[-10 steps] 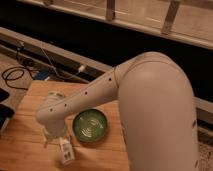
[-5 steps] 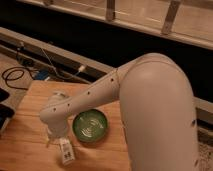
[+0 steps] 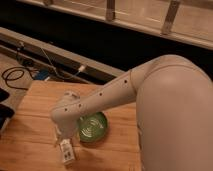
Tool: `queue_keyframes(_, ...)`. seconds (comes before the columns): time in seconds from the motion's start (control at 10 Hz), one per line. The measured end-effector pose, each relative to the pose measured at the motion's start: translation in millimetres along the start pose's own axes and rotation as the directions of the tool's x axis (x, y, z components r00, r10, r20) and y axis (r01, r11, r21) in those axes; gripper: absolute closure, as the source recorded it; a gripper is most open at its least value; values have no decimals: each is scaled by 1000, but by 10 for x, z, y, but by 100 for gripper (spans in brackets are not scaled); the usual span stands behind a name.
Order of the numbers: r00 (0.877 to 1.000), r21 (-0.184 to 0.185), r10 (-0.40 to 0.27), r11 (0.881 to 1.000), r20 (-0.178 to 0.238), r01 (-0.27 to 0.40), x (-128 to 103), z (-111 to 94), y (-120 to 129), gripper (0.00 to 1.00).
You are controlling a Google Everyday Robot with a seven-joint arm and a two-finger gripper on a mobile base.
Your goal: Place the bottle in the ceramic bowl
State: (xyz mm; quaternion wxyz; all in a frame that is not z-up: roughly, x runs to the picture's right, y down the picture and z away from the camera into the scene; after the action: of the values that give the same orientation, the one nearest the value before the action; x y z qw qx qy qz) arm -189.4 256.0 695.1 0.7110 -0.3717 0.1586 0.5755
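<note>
A pale wooden surface (image 3: pixel 30 135) fills the near left of the view. Beyond its far edge run a dark recess and a lighter ledge, with a loop of black cable (image 3: pixel 12 76) at the far left. The robot's white arm (image 3: pixel 112 92) enters from the right, where its bulky body hides the near right of the surface, and reaches leftward and down.

The gripper (image 3: pixel 63 143) points downward to the near left of the ceramic bowl (image 3: pixel 95 127), right at the top of the bottle (image 3: pixel 67 153). The gripper does not clasp the bottle but is merely poised at it, part open.

The bottle shows as a small whitish body with a pale label, just beside the bowl's near-left rim and outside it. It rests on the surface. The bowl, dark green with pale swirls, sits upright and holds nothing.

We judge the task unfinished. The bottle is not yet over the rim, and it must go rightward and be released inside the bowl, after first being grasped.
</note>
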Motion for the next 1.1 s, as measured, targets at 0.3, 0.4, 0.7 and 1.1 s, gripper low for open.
queue_keyframes(0.3,1000,-21,-1,1000,-29,0,-13,190,19,35)
queue_keyframes(0.4,999,-32,-12,999,-44,10,-37,285,75,35)
queue_keyframes(0.7,997,-58,-26,998,-75,21,-101,500,153,35)
queue_keyframes(1.1,994,-78,-48,996,-102,40,-133,762,236,40)
